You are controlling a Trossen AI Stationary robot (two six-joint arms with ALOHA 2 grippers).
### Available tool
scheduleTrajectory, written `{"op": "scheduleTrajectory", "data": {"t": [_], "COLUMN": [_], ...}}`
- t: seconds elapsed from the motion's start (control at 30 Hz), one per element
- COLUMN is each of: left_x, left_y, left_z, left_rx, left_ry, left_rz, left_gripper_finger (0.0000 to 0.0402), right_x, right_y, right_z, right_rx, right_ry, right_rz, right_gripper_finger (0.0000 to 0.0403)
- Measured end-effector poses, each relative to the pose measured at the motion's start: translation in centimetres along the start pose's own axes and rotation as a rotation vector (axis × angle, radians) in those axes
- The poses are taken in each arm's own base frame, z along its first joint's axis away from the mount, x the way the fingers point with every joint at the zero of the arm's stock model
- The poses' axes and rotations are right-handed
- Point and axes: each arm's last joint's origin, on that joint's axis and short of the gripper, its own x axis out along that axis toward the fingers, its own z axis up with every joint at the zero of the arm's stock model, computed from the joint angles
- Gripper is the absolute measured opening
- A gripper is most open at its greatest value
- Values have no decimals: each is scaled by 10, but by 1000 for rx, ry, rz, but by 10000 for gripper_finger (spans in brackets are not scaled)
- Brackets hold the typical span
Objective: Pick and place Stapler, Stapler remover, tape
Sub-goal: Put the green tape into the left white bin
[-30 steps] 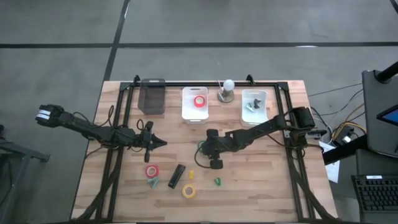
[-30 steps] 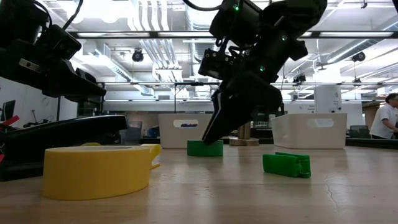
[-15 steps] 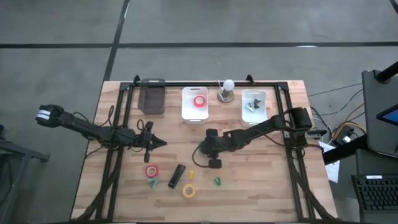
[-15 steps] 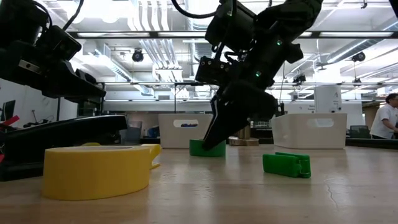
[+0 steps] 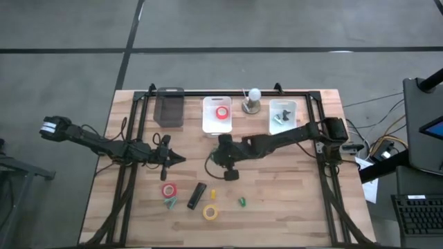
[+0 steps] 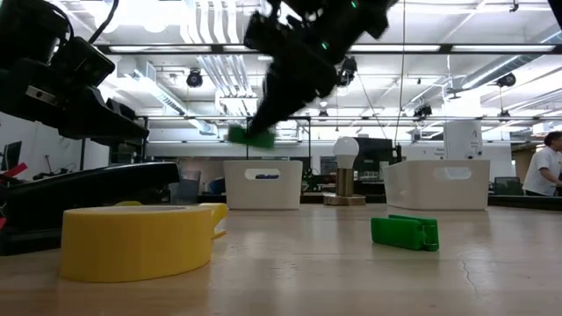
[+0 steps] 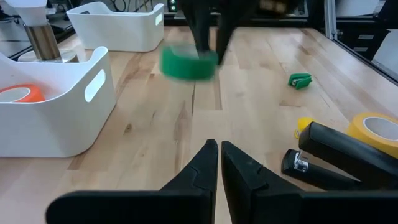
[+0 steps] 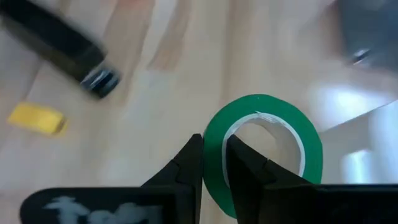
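Right gripper (image 8: 214,163) clamps the wall of the green tape roll (image 8: 264,149), holding it clear above the wooden table (image 5: 291,200) near its centre; the black stapler (image 5: 196,195), yellow tape roll (image 5: 210,212) and red tape roll (image 5: 169,189) lie toward the front edge; left gripper (image 7: 219,163), fingers closed and empty, waits at left-centre.
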Motion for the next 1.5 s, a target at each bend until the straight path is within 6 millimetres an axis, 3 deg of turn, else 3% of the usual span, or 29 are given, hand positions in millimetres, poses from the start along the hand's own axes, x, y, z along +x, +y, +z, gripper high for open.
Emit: {"op": "scheduleTrajectory", "data": {"t": [0.13,0.3,0.47,0.63,0.8,1.1,1.5], "left_x": [0,0,0,0,0,0,0], "left_y": [0,0,0,0,0,0,0], "left_z": [0,0,0,-1,-1,-1,-2], "left_rx": [0,0,1,1,1,3,4], "left_ry": [0,0,3,6,7,14,19], "left_rz": [0,0,0,1,1,1,2], "left_gripper_finger": [23,23,23,23,23,23,23], "right_x": [-12,-26,-24,-15,-3,19,10], "right_y": [-27,-77,-126,-162,-177,-180,-216], "right_z": [13,19,2,-20,-36,-49,-61], "right_rx": [-31,40,155,292,344,372,468], "right_ry": [7,-21,-17,-5,24,69,25], "right_rz": [-62,-145,-163,-118,-97,-93,-150], "right_gripper_finger": [49,51,53,54,54,54,54]}}
